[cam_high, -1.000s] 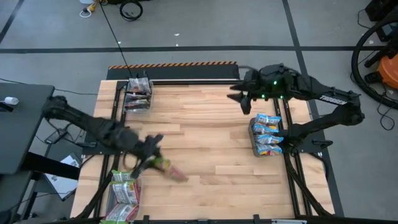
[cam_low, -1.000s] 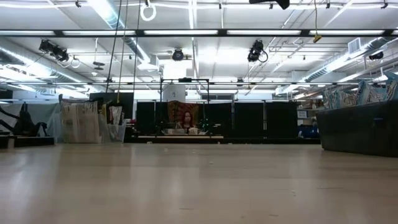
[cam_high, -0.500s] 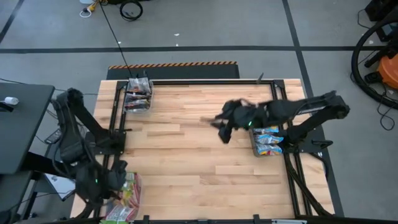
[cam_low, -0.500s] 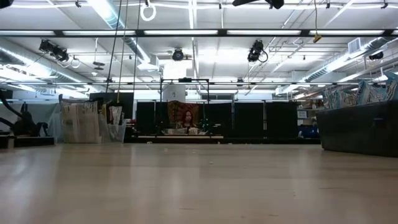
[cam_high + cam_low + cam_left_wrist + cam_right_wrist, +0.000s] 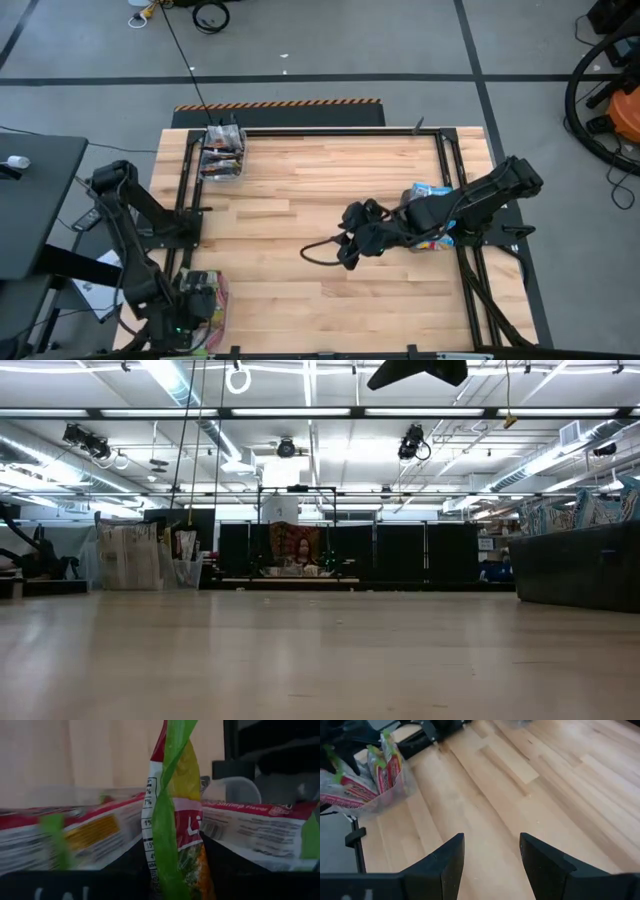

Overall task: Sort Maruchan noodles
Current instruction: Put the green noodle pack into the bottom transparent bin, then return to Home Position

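Note:
My left gripper (image 5: 196, 302) is at the table's near left corner, over a clear bin (image 5: 212, 318) of green-and-red noodle packets. It is shut on one green-edged red-and-yellow packet (image 5: 172, 820), which stands edge-on among the others (image 5: 80, 835). My right gripper (image 5: 341, 231) is open and empty over the bare middle of the table. The wrist view shows its two fingers apart (image 5: 490, 865) above the wood. Blue-white packets (image 5: 428, 192) lie in a bin at the right edge, partly hidden by the right arm. My left gripper pinches the green-edged packet between its two fingers at its end nearest the gripper (image 5: 175, 875). The packet stands on edge, pointing away from the fingers and down among the bin's other packets. Whether it rests on them I cannot tell.
A third clear bin (image 5: 222, 152) with dark packets stands at the far left corner. Black rails (image 5: 186, 200) run along the table's left and right sides (image 5: 470, 270). The near left bin also shows in the right wrist view (image 5: 375, 780). Bare wood lies between the bins.
My left gripper has carried the green-edged packet from the table's near left part back and down into the near left bin. My right gripper has swung from the far right corner toward the table's middle and near edge, going lower.

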You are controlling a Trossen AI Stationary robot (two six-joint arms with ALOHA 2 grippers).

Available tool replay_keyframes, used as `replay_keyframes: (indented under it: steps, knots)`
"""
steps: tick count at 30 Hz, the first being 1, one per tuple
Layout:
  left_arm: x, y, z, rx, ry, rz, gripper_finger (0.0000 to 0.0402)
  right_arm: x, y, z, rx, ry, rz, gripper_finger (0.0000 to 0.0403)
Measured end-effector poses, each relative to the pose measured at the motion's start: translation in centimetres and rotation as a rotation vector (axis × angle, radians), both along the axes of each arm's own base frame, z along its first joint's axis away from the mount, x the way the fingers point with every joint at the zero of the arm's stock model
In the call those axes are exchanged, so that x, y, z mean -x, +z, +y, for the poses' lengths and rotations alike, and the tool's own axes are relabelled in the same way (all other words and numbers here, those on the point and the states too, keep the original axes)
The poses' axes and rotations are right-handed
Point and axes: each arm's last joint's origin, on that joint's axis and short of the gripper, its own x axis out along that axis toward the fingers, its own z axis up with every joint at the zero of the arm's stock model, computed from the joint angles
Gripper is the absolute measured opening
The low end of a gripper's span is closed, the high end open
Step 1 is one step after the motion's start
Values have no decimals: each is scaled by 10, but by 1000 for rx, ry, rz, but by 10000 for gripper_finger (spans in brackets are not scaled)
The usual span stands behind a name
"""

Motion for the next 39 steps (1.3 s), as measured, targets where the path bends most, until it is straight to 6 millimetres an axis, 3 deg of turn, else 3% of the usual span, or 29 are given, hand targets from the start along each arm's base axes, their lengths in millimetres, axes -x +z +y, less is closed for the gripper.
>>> replay_keyframes:
  steps: [4, 10, 15, 19, 26, 30, 34, 39]
  knots:
    - [-2, -16, -7, 101, 10, -34, 125, -1, -3, 5, -9, 0, 5, 197]
    - [6, -37, 1, 75, 31, -2, 130, 1, 0, 3, -4, -17, -12, 197]
    - [9, -35, 3, 78, 28, -2, 135, 1, 0, 3, -2, -14, -9, 197]
    - [12, -28, 10, 106, 54, 11, 165, 3, 1, 4, -10, 42, 9, 200]
    - [12, -6, 22, 199, -6, -5, 244, 17, 26, -9, -23, 123, -37, 197]
    - [4, 21, 33, 273, -60, -60, 260, 26, 41, -23, 9, 131, -79, 190]
    - [-18, 59, 56, 322, -29, -240, 257, 28, 50, -37, 78, 148, -109, 172]
    - [-61, 96, 99, 240, 90, -581, 239, 16, 63, -52, 168, 214, -235, 128]
